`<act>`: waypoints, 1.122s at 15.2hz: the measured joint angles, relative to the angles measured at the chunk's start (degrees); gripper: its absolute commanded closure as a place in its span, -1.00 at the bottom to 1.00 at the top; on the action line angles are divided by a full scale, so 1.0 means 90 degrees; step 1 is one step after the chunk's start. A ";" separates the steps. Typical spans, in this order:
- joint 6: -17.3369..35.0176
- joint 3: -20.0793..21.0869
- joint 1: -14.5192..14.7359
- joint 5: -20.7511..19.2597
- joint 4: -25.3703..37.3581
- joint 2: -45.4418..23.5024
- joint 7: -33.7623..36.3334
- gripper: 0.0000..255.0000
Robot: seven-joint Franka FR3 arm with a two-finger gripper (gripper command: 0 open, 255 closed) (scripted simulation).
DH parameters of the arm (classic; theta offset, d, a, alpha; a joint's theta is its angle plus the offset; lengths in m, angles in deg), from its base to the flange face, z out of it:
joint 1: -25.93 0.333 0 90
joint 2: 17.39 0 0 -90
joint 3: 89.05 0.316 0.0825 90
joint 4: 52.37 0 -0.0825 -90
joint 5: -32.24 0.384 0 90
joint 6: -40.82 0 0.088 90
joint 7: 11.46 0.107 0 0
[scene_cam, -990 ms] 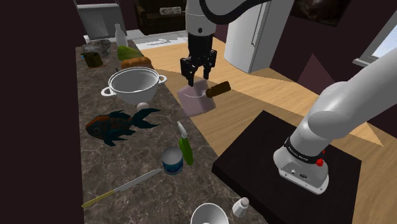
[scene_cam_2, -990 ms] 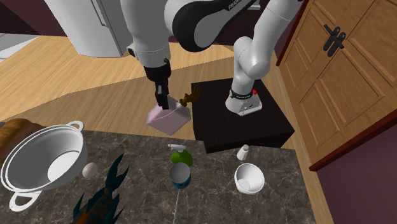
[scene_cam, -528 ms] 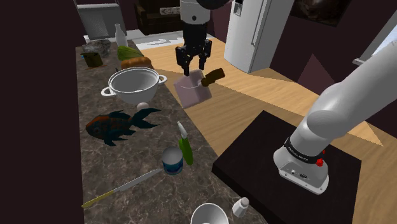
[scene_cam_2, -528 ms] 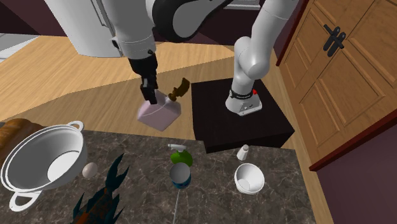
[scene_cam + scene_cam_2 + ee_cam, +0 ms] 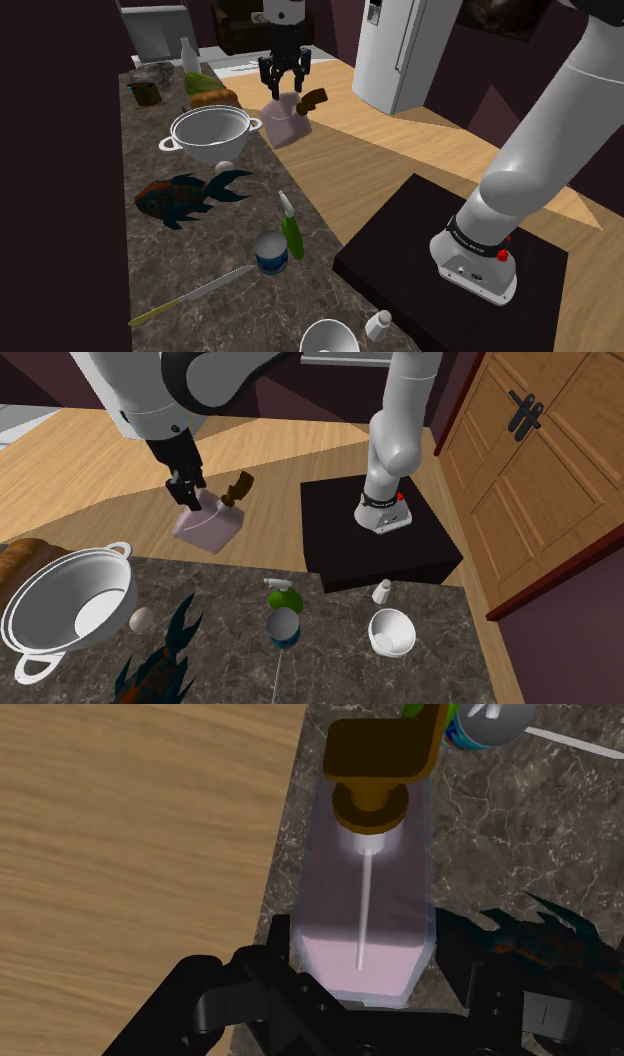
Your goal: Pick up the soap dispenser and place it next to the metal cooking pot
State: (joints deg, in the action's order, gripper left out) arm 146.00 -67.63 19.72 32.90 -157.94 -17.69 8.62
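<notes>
The end effector (image 5: pixel 284 76) was clamped on the soap dispenser (image 5: pixel 287 120). Its two black fingers (image 5: pixel 283 949) pressed on the sides of the pale lilac body, near the base. The dispenser hung in the air and was tilted, with its brown pump head (image 5: pixel 312 98) pointing away from the counter (image 5: pixel 160 255).

In the shoulder view it was near the white pot (image 5: pixel 210 133), on the pot's right side, close to one handle. In the second exterior view it was clearly apart from the pot and showed above the wooden floor (image 5: pixel 90 472), beyond the counter's long edge. It was between the pot and the black stand (image 5: pixel 340 552). In the wrist view this edge ran beside the dispenser, with wood on one side and dark marbled stone on the other.

Beside the pot, toward the edge, a narrow strip of stone was bare. An egg (image 5: pixel 226 165) lay just beside the pot's rim, and a dark fish (image 5: pixel 185 196) lay near it. A loaf of bread (image 5: pixel 213 97) was close behind the pot.

Further along the edge there were a green spray bottle (image 5: pixel 290 228) standing upright, a can (image 5: pixel 270 252), a knife (image 5: pixel 190 296), a white bowl (image 5: pixel 328 338) and a small shaker (image 5: pixel 378 324). The shaker was very near the edge. On the floor side, the stand stood right against the counter.
</notes>
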 measured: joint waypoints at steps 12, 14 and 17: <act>-0.1333 -0.0341 0.0159 -0.1001 0.4472 -0.3285 -0.0360 1.00; -0.1391 -0.0377 0.0196 -0.1058 0.4789 -0.3551 -0.0390 1.00; -0.1157 -0.0384 0.0159 -0.1058 0.4552 -0.3551 -0.0399 1.00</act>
State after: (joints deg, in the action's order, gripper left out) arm 135.58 -71.08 21.15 23.37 -116.97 -49.65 5.03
